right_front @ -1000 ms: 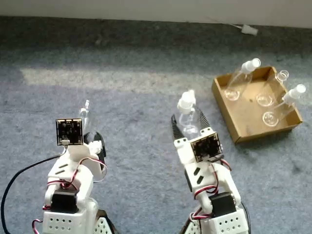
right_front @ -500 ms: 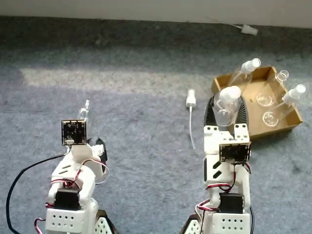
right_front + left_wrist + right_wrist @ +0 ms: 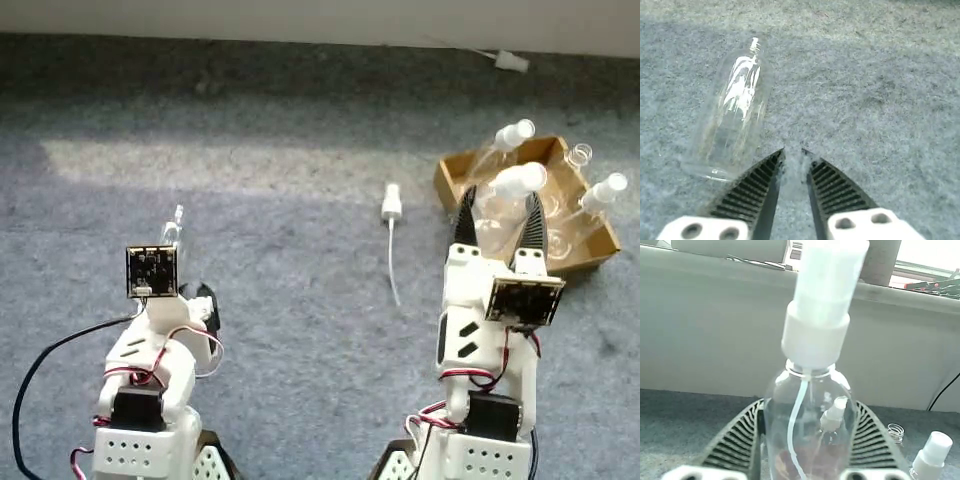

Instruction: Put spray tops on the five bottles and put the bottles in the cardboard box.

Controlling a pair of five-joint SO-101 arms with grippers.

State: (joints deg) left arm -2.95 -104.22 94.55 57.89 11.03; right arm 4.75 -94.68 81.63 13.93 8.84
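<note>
The right gripper (image 3: 500, 198), clamped on the clear plastic bottle with its white spray top (image 3: 518, 181), has swung right over the brown cardboard box (image 3: 447, 178); dropping it in looks next. Lower left, the left gripper (image 3: 794, 157) sits barely parted, empty.

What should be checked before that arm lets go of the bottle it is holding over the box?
1. Grip: right gripper shut on the clear plastic bottle: ok.
2. White spray top seated on its neck: ok.
3. Held bottle above the brown cardboard box in the high view: ok; its height, cannot tell.
4. Free spot beneath it in the box: cannot tell.
5. Every boxed bottle capped: not ok; the open-necked bottle has no top.
6. Fifth bottle ready: not ok; the uncapped bottle lies on the grey carpet by the left gripper, with the loose spray top apart from it.
</note>
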